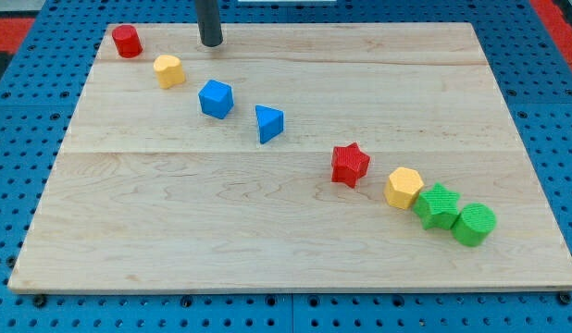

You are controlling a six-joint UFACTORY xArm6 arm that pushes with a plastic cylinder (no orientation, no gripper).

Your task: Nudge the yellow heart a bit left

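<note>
Pincer unseen; yellow heart [169,70] lies near, lower-left of my tip [210,43].

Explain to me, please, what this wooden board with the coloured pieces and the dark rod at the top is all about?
This is one camera's view of a robot arm's workspace. The dark rod is the arm's pushing tool; it holds nothing. My tip rests near the wooden board's top edge, between the red cylinder and open wood, just above the yellow heart. A diagonal line of blocks runs down to the view's right: blue cube, blue triangle, red star, a yellow block, a green star and a green cylinder.
</note>
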